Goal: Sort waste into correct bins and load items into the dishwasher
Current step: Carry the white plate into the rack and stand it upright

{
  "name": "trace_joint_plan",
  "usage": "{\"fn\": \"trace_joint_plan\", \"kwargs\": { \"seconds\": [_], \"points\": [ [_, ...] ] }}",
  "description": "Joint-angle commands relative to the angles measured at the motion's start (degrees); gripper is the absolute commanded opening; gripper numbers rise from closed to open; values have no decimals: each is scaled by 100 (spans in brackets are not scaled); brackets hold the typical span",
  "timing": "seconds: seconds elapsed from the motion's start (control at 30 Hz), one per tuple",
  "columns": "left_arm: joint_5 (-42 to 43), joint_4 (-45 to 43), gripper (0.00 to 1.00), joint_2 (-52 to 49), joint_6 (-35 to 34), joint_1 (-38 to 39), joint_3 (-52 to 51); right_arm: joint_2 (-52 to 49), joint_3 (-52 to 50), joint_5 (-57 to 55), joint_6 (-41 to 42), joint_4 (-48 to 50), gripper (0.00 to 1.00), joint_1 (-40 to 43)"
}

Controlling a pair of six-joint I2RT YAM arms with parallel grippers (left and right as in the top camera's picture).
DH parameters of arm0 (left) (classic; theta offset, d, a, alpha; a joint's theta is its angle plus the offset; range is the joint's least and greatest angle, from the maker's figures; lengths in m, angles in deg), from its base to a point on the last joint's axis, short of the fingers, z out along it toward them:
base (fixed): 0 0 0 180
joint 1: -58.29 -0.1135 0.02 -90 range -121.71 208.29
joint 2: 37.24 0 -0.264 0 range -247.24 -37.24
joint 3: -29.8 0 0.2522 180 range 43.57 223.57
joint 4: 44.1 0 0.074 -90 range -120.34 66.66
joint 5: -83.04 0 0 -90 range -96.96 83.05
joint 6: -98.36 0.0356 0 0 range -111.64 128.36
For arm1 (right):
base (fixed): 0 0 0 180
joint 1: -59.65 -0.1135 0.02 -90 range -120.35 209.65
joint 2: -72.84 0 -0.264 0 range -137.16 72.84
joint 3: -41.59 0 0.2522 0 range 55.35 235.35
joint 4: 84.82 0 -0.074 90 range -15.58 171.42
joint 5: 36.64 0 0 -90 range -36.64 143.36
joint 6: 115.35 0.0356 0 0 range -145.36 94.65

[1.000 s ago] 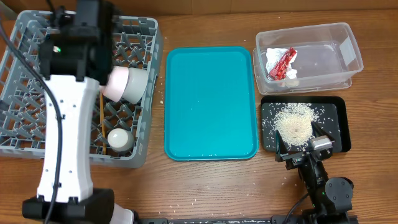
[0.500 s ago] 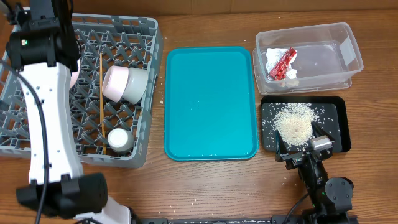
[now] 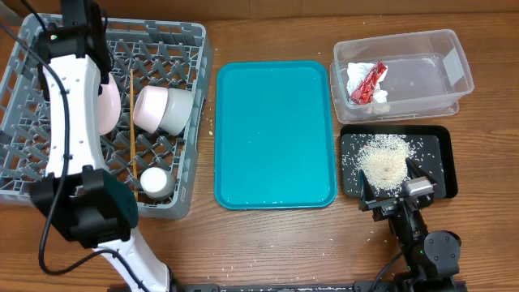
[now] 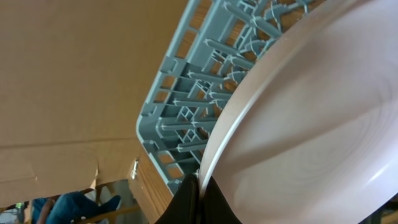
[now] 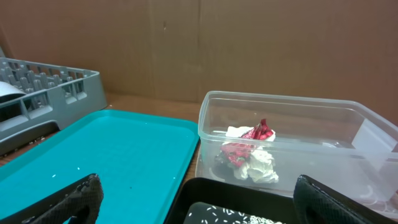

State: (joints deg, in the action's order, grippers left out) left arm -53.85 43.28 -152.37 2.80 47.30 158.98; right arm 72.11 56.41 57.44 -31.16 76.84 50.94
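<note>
Clamped tight with the left gripper (image 4: 198, 186) on the thin rim of the pale-pink plate (image 4: 311, 112), with the dark fingers (image 4: 186, 205) meeting right at the edge in the wrist view. Held on edge over the upper left of the grey dish rack (image 3: 174, 36), in among the pegs. Can't tell whether it's seated in a slot or hanging just above one.

Looks rigid and glossy, so probably slick, and likely to chip if knocked on a peg. Best gripped exactly there on the rim and lowered straight between two peg rows before letting go. Not heavy by the look of it, but wide, so liable to swing around a pinch that small.

Just right of it in the rack: a bowl (image 3: 165, 109) on its side, a chopstick (image 3: 132, 122) lying lengthwise, and a small white cup (image 3: 156, 180) near the lower edge.

Down at lower right, right gripper (image 5: 205, 199) spread wide, gripping nothing, parked by the black tray (image 3: 442, 142) with the rice (image 3: 383, 158). Red wrapper (image 3: 367, 83) and napkin (image 3: 354, 77) already in the clear tub (image 3: 454, 61). Teal tray (image 3: 276, 134) in the middle.
</note>
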Motion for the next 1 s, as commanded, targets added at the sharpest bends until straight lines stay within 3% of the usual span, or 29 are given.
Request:
{"fn": "trace_joint_plan", "kwargs": {
  "seconds": [0.0,0.17,0.23,0.3,0.33,0.37,0.57,0.97],
  "points": [
    [0,-22,4,-212,22,15,-11,57,-61,-13,-4,24,100,-33],
    [-81,-66,4,-184,28,157,-7,57,-61,-13,-4,24,100,-33],
    [-107,-63,13,-133,26,219,-7,57,-61,-13,-4,24,100,-33],
    [-63,-63,40,-85,22,243,-7,57,-61,-13,-4,24,100,-33],
    [50,-57,49,-35,22,245,-7,57,-61,-13,-4,24,100,-33],
    [184,-39,100,15,20,243,-7,57,-61,-13,-4,24,100,-33],
    [1464,17,100,868,-48,247,125,57,-61,-13,-4,24,100,-33],
    [4441,916,100,3720,-46,1012,433,57,-61,-13,-4,24,100,-33]
  ]
}}
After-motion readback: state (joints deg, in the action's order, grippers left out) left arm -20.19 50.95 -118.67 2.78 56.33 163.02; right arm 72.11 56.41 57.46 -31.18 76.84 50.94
